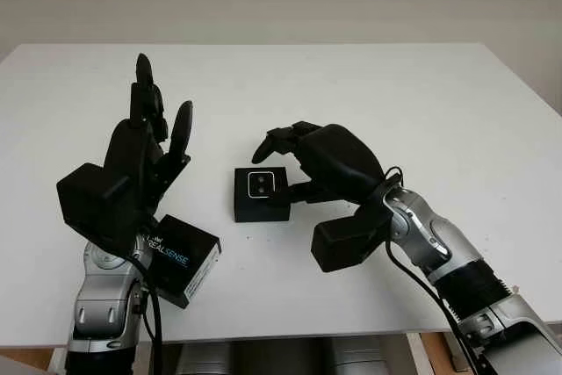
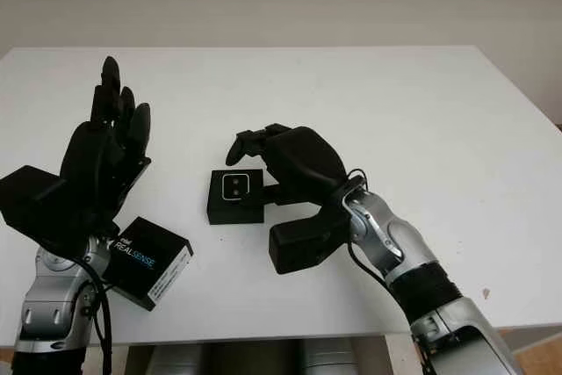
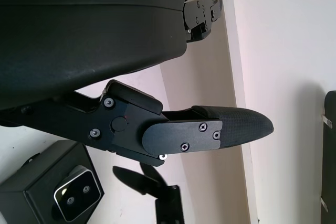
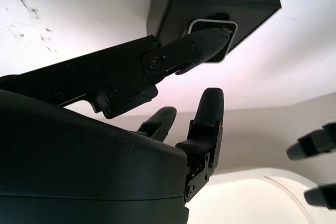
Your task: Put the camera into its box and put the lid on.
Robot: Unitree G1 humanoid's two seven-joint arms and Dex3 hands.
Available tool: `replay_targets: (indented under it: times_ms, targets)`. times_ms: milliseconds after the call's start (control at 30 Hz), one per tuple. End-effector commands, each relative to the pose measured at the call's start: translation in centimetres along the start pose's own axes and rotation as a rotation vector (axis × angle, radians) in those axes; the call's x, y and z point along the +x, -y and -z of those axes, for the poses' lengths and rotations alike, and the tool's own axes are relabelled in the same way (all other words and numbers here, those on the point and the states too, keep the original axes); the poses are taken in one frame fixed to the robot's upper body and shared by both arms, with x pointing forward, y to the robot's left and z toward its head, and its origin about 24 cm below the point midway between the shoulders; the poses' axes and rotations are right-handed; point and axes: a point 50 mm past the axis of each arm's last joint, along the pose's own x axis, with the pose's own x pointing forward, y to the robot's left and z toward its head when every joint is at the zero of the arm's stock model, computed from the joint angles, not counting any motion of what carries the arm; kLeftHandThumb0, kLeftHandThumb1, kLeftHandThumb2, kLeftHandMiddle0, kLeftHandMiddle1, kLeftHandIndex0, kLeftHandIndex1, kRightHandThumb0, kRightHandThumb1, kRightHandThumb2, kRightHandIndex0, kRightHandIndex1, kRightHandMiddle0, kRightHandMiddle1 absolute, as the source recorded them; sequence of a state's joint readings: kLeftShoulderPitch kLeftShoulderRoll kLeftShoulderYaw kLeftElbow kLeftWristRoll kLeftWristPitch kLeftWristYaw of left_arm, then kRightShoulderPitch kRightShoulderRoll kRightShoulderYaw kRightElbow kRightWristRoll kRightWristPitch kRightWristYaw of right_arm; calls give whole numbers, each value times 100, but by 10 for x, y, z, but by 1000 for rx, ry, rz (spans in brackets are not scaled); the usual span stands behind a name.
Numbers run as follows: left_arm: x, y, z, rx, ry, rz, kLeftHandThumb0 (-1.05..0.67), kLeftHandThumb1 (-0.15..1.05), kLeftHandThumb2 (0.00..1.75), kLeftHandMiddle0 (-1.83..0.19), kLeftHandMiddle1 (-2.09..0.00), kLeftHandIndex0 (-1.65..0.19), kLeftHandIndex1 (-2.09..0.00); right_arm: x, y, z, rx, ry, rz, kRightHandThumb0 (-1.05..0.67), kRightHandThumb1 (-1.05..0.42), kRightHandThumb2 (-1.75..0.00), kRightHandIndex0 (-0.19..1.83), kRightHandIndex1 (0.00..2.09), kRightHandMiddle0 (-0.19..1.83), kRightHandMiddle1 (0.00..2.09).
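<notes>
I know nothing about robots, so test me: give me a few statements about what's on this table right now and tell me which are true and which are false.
1. The camera sits in the black box. True.
2. The lid is already on the box. False: the lid, printed REALSENSE, lies on the table at the near left, apart from the box.
3. The right hand is beside the box, fingers reaching over it. True.
4. The left hand is gripping the lid. False: it is open, raised above the table, holding nothing.
5. The box stands at the far edge of the table. False: it is near the middle.
</notes>
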State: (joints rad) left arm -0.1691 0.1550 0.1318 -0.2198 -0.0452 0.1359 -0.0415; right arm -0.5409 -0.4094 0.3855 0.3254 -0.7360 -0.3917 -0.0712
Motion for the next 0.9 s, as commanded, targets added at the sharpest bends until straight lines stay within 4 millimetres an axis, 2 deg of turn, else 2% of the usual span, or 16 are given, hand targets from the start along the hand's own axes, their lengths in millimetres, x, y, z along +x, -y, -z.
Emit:
replay_targets:
  times_ms: [0,300,867]
  targets:
    - [3,1,-4,3,24,1,-80,105,49,19,0,19,0,-1,3,-2,9,11,17,-62,-96,-5,23,77,21,112]
    - [2,0,-4,0,22,-6,-79,105,50,19,0,19,0,-2,1,-2,0,0,5,-63,-96,-6,21,79,21,110]
    - [-1,1,-4,-5,22,-7,-78,105,49,19,0,19,0,4,-21,-10,-90,-41,35,-67,-98,-5,25,77,28,107]
